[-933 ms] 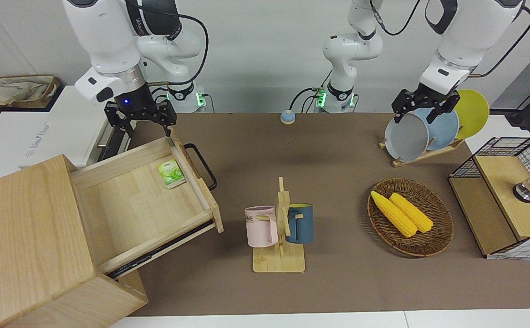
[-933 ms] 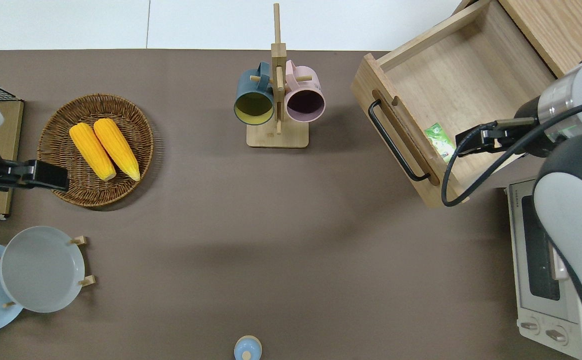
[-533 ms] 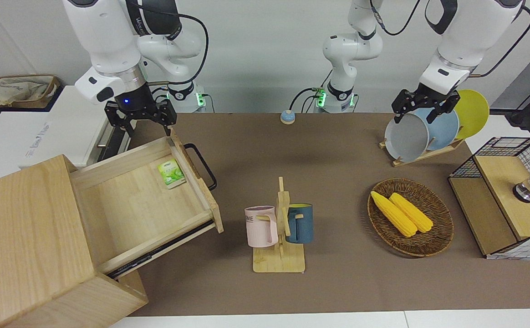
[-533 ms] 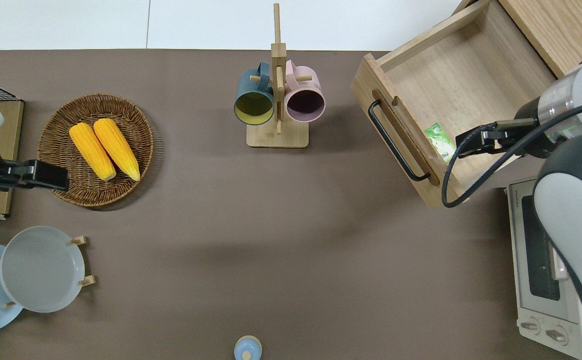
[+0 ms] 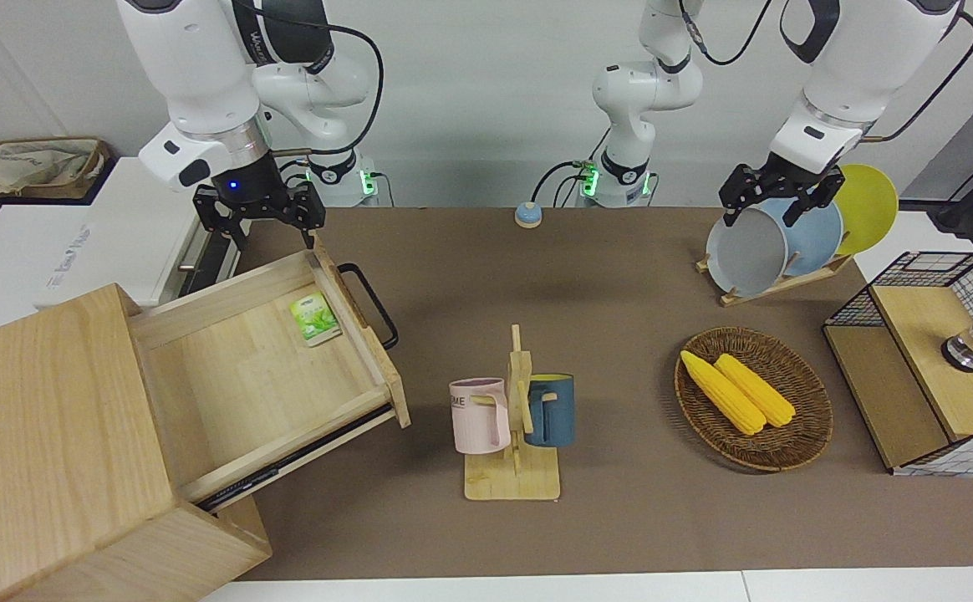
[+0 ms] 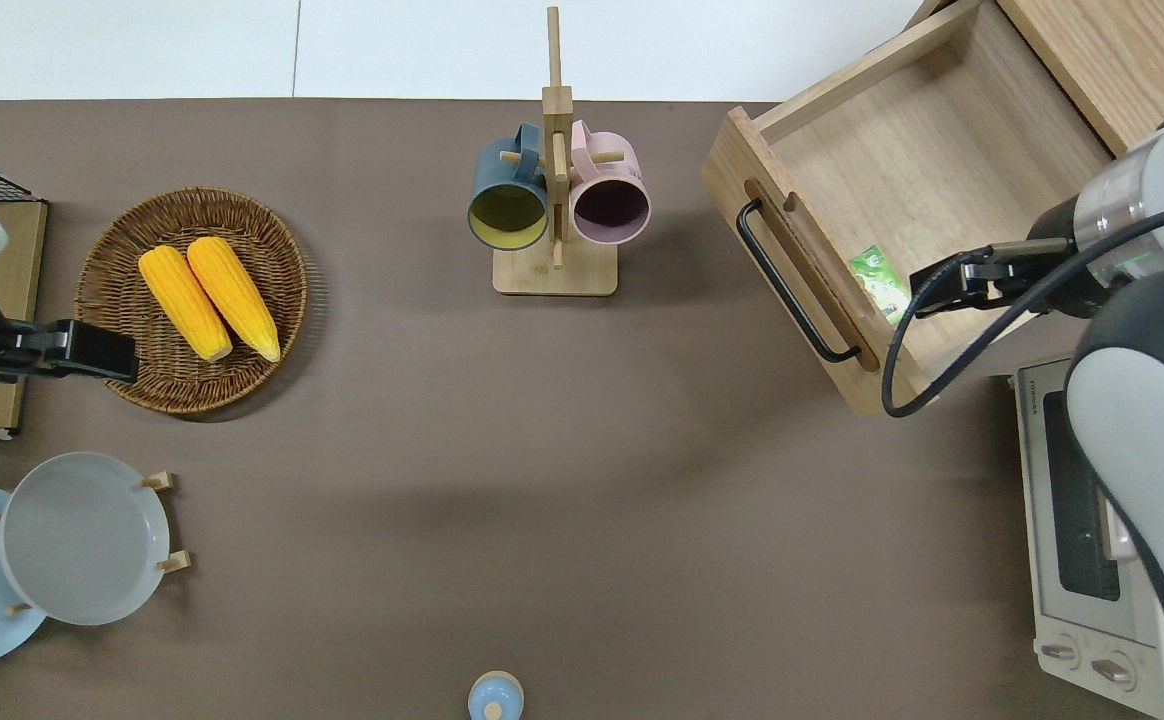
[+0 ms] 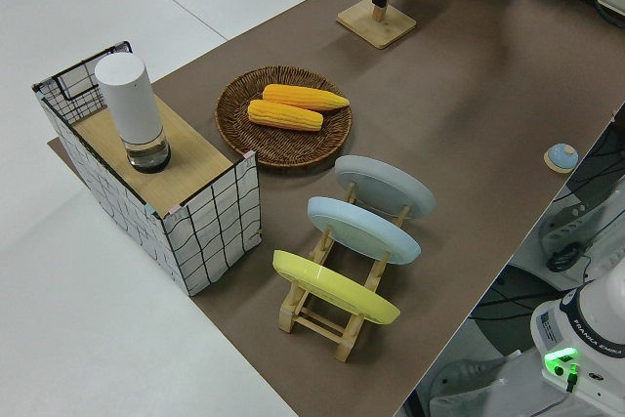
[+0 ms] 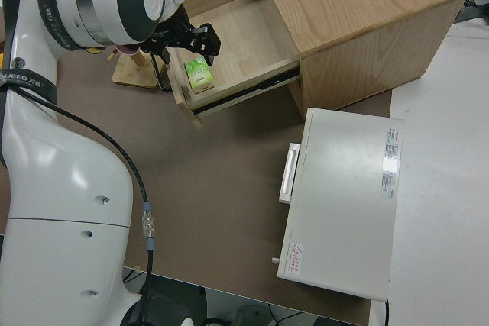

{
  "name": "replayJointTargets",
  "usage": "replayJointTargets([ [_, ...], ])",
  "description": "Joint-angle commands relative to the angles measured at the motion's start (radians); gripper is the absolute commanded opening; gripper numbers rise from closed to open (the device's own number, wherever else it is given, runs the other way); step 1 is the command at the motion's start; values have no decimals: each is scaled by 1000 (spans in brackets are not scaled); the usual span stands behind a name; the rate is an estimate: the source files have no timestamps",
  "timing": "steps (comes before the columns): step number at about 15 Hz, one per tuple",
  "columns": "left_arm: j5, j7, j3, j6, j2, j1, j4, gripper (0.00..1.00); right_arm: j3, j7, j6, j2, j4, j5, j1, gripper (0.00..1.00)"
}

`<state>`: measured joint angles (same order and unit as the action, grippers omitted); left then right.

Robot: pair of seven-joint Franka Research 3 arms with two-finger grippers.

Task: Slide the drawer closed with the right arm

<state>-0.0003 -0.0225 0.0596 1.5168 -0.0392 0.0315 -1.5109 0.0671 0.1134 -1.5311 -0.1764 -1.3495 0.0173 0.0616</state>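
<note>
A: So what actually moved in the last second?

B: Barely anything. The right gripper [image 5: 257, 222] has stayed put in the front view, over the corner of the open drawer [image 5: 269, 376] nearest the robots, by the green packet [image 5: 314, 318].

A: Fingers change at all?

B: Same spread as before, I think, though that's hard to judge from this far.

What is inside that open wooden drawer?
The drawer holds one small green packet, lying flat by the front panel at the corner nearest the robots. The rest of the visible floor is bare wood. The part inside the cabinet is hidden.
</note>
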Motion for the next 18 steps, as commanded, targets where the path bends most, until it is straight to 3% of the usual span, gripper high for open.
replayJointTargets([
  [1, 17, -10, 6, -20, -11, 4, 26, 993, 2, -23, 14, 24, -11, 4, -9, 985],
  [10, 17, -10, 6, -20, -11, 4, 26, 993, 8, -14, 12, 29, -11, 1, -6, 983],
  [13, 17, -10, 6, -20, -11, 4, 26, 993, 0, -20, 25, 31, 4, 7, -9, 973],
  [14, 17, -10, 6, -20, -11, 4, 24, 993, -4, -20, 29, 31, 6, 10, -9, 832],
  [16, 17, -10, 6, -20, -11, 4, 24, 993, -7, -23, 40, 31, 6, 10, -19, 250],
  [17, 17, -10, 6, -20, -11, 4, 26, 993, -9, -24, 48, 31, 4, 10, -19, 27],
  [18, 17, -10, 6, -20, -11, 4, 24, 993, -10, -27, 51, 31, 6, 10, -20, 1],
])
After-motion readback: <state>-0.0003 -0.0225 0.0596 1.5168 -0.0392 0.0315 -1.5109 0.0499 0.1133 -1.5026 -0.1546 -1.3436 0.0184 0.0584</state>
